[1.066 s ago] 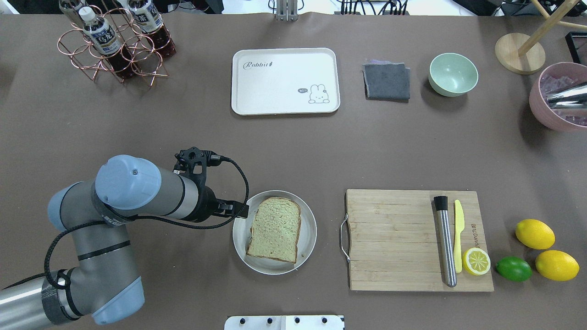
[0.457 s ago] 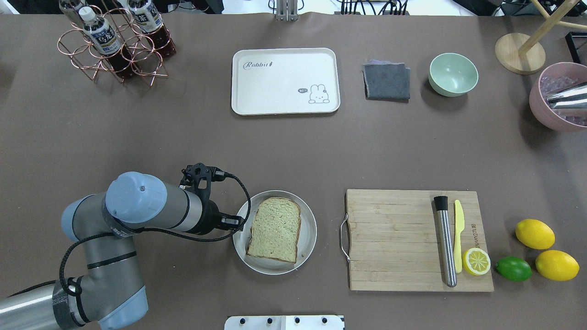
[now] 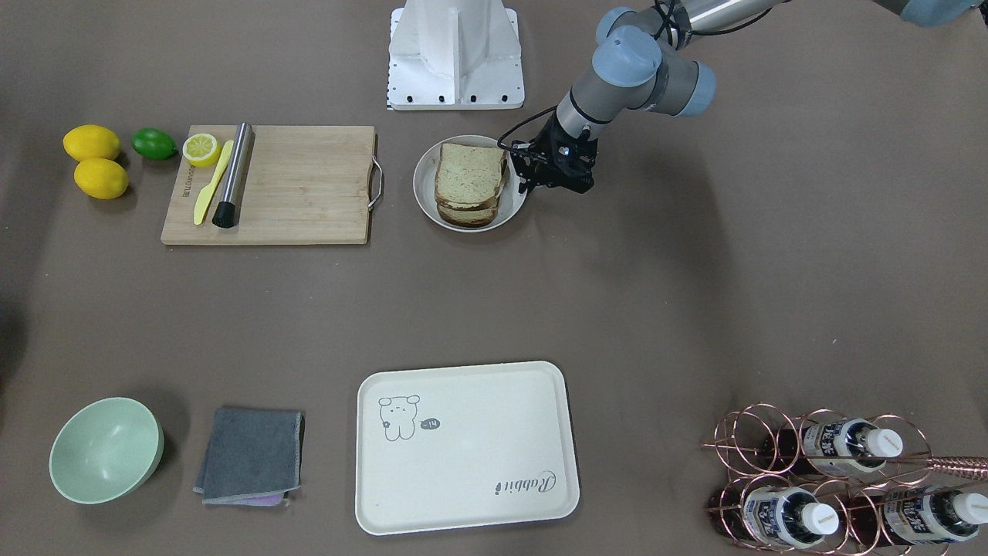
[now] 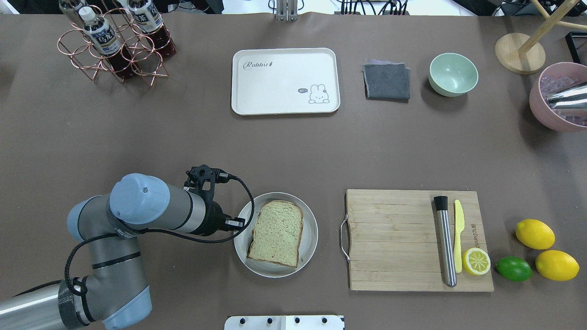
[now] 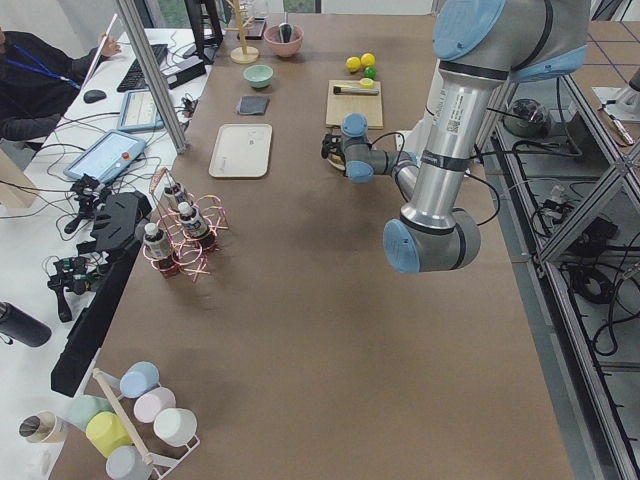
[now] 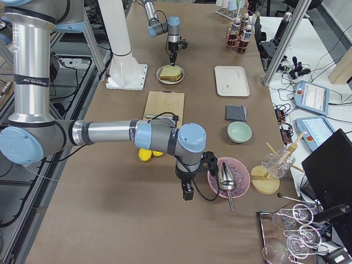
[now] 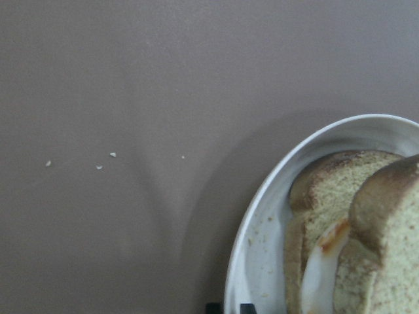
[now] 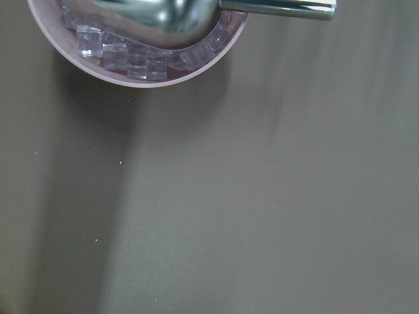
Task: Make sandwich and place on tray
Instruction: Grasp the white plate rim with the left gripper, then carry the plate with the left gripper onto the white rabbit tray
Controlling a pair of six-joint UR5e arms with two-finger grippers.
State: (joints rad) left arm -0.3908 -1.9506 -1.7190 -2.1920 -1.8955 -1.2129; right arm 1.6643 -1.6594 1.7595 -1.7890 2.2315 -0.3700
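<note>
The sandwich lies on a small round white plate: two speckled bread slices with white egg between them. In the front-facing view the sandwich shows as a stack. My left gripper is at the plate's left rim. In the left wrist view its two fingertips stand close together on either side of the rim, shut on it. The cream tray lies bare at the far middle of the table. My right gripper hangs beside a pink bowl; I cannot tell if it is open.
A wooden cutting board with a metal muddler, a yellow knife and a lemon half lies right of the plate. Lemons and a lime lie beyond it. A grey cloth, a green bowl and a bottle rack stand along the far side.
My left arm has come down a little with the gripper at the plate's left rim. The plate with the sandwich has shifted slightly right and toward the robot.
</note>
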